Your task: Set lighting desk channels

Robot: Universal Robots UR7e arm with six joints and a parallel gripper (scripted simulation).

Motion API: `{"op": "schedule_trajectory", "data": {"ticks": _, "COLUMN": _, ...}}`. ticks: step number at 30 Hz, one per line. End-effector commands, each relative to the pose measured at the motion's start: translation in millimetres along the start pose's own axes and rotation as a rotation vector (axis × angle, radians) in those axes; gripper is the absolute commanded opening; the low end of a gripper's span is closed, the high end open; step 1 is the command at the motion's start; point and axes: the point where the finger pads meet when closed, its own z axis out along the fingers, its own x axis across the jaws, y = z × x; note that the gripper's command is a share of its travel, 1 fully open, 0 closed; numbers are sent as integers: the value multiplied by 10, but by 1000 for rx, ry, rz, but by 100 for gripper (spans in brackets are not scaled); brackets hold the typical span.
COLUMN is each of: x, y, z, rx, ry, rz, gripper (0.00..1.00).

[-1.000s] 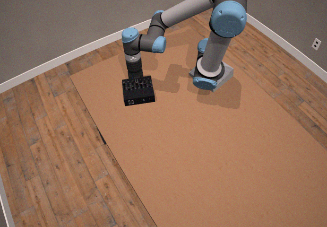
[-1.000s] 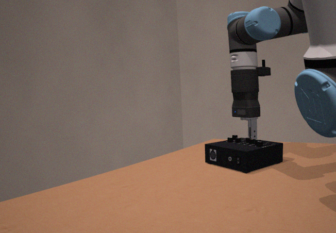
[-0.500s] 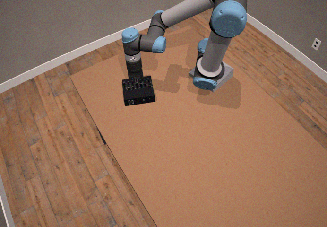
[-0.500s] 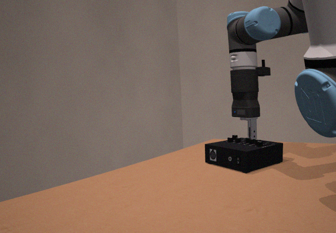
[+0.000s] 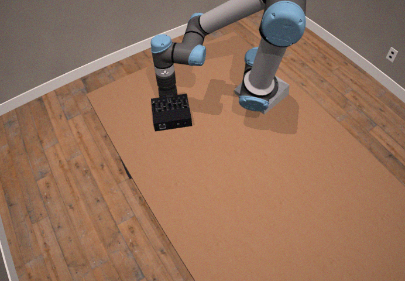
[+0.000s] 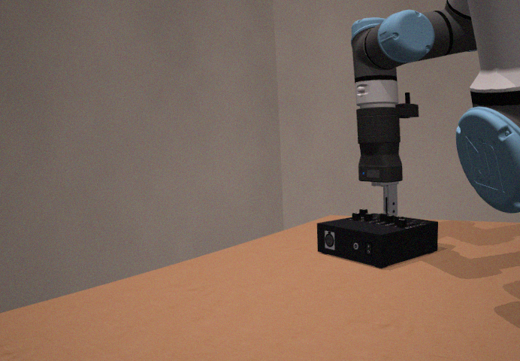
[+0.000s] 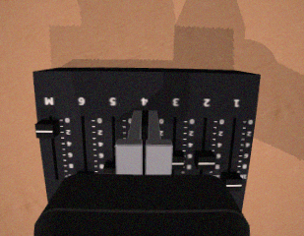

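- I see a big brown table on a wooden floor.
- My gray and blue arm bends over the table and points straight down.
- The black lighting desk sits flat on the table, near its far edge.
- My gripper has its two fingers pressed together, holding nothing.
- The fingers reach down onto the desk's top, over the channel 4 slot, between 5 and 3.
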Motion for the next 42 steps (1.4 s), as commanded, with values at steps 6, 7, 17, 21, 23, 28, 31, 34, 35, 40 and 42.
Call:
{"op": "schedule_trajectory", "data": {"ticks": 6, "x": 3, "y": -17, "z": -1, "rx": 0, "ry": -1, "rz": -2, "gripper": 0}}
{"op": "schedule_trajectory", "data": {"ticks": 7, "x": 3, "y": -23, "z": -1, "rx": 0, "ry": -1, "rz": -2, "gripper": 0}}
{"op": "schedule_trajectory", "data": {"ticks": 17, "x": 3, "y": -47, "z": -3, "rx": 0, "ry": -1, "rz": -2, "gripper": 0}}
{"op": "schedule_trajectory", "data": {"ticks": 21, "x": 3, "y": -47, "z": -15, "rx": 0, "ry": -1, "rz": -2, "gripper": 0}}
{"op": "schedule_trajectory", "data": {"ticks": 23, "x": 3, "y": -47, "z": -42, "rx": 0, "ry": -1, "rz": -2, "gripper": 0}}
{"op": "schedule_trajectory", "data": {"ticks": 28, "x": 3, "y": -47, "z": -167, "rx": 0, "ry": -1, "rz": -2, "gripper": 0}}
{"op": "schedule_trajectory", "data": {"ticks": 31, "x": 3, "y": -47, "z": -260, "rx": 0, "ry": -1, "rz": -2, "gripper": 0}}
{"op": "schedule_trajectory", "data": {"ticks": 34, "x": 3, "y": -47, "z": -339, "rx": 0, "ry": -1, "rz": -2, "gripper": 0}}
{"op": "schedule_trajectory", "data": {"ticks": 35, "x": 3, "y": -47, "z": -339, "rx": 0, "ry": -1, "rz": -2, "gripper": 0}}
{"op": "schedule_trajectory", "data": {"ticks": 40, "x": 3, "y": -47, "z": -395, "rx": 0, "ry": -1, "rz": -2, "gripper": 0}}
{"op": "schedule_trajectory", "data": {"ticks": 42, "x": 3, "y": -47, "z": -401, "rx": 0, "ry": -1, "rz": -2, "gripper": 0}}
